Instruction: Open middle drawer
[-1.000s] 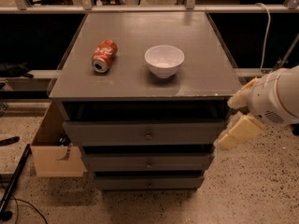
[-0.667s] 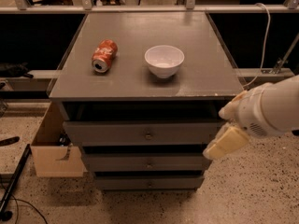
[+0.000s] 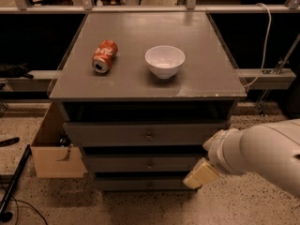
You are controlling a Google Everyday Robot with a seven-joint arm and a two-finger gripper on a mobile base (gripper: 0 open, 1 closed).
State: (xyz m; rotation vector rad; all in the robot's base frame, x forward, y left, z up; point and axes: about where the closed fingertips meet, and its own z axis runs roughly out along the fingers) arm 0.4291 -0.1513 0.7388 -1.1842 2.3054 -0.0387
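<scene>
The middle drawer (image 3: 117, 164) is the second of three flat grey fronts on the grey cabinet, and it is shut. Its small round metal knob (image 3: 150, 163) sits at its centre. The top drawer (image 3: 108, 135) is above it and the lowest drawer (image 3: 140, 183) below it, both shut. My gripper (image 3: 198, 175), cream-coloured at the end of my white arm (image 3: 262, 151), is low at the right. It hangs in front of the right ends of the middle and lowest drawers, to the right of the knob and slightly below it.
A red soda can (image 3: 104, 56) lies on its side and a white bowl (image 3: 164, 61) stands on the cabinet top (image 3: 206, 74). An open cardboard box (image 3: 50, 153) sits against the cabinet's left side. A dark pole and cables (image 3: 14, 186) lie on the floor at left.
My arm and gripper have moved down and to the left, from beside the top drawer's right end to the level of the middle and lowest drawers. The drawers have not moved.
</scene>
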